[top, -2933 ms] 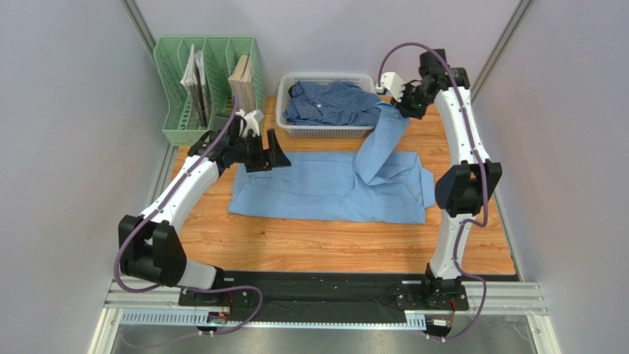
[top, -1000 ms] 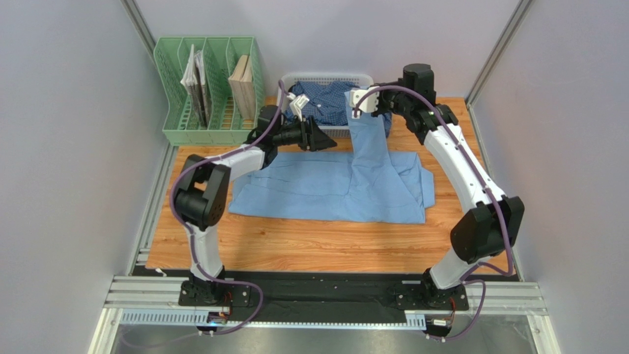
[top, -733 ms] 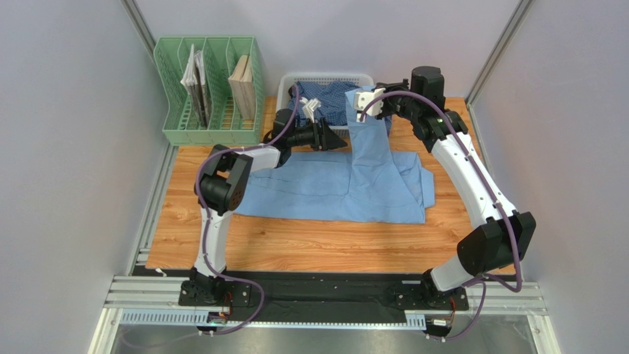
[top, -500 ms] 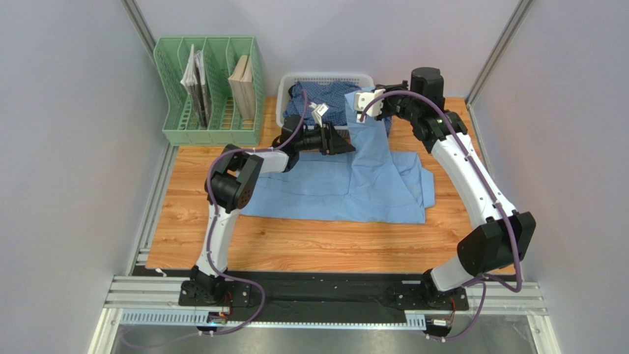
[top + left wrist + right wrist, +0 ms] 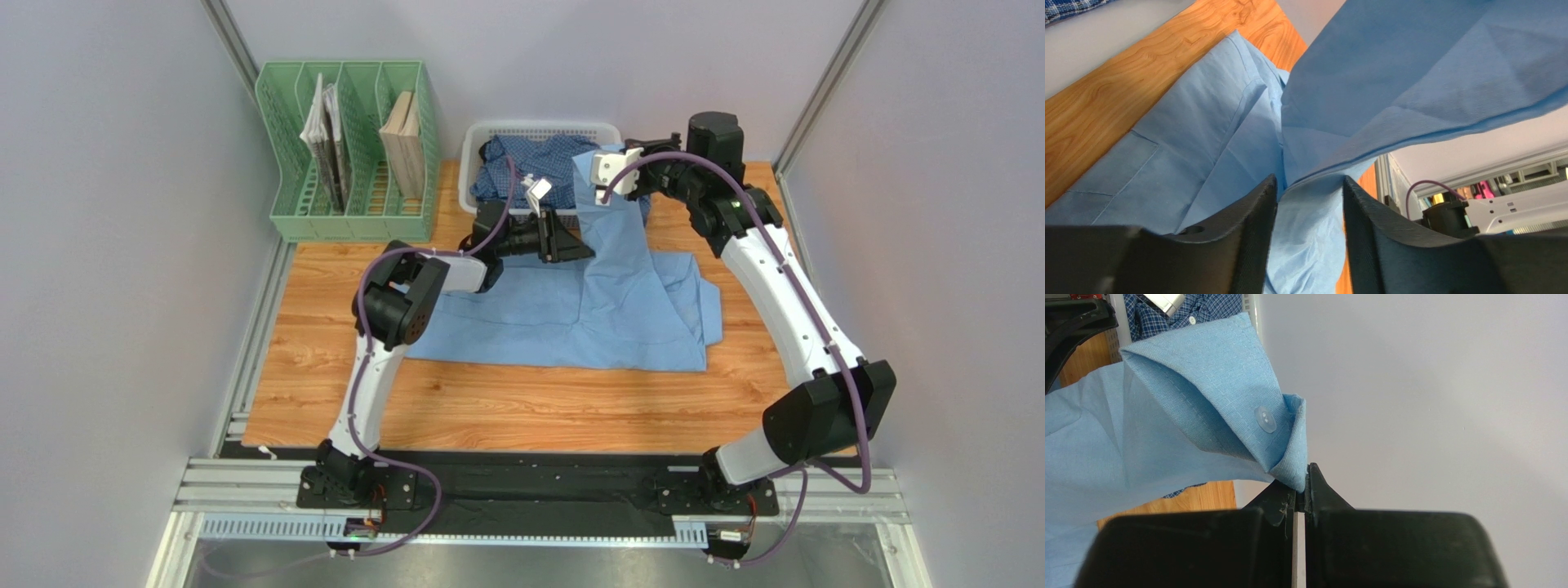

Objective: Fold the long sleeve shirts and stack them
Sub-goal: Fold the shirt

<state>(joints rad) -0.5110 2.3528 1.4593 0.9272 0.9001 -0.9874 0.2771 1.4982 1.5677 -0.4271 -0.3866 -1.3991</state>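
Observation:
The light sky-blue shirt (image 5: 540,312) lies flat on the wooden table. My right gripper (image 5: 610,163) is shut on its sleeve cuff (image 5: 1229,398), which carries a white button, and holds the sleeve (image 5: 620,233) raised above the shirt, near the basket. My left gripper (image 5: 585,245) is open beside the hanging sleeve. In the left wrist view the sleeve's lower edge (image 5: 1315,177) runs between the spread jaws of the left gripper (image 5: 1309,193). The right gripper (image 5: 1303,482) pinches the cuff's corner. The darker checked shirt (image 5: 521,165) lies crumpled in the basket.
The white slotted basket (image 5: 540,126) stands at the back middle. A green file rack (image 5: 288,184) with books stands at the back left. Grey walls close in both sides. The wooden table (image 5: 552,410) shows in front of the shirt.
My left arm has swung right from the shirt's left end to the raised sleeve. My right gripper has carried the cuff a little left and higher up, near the basket's right end.

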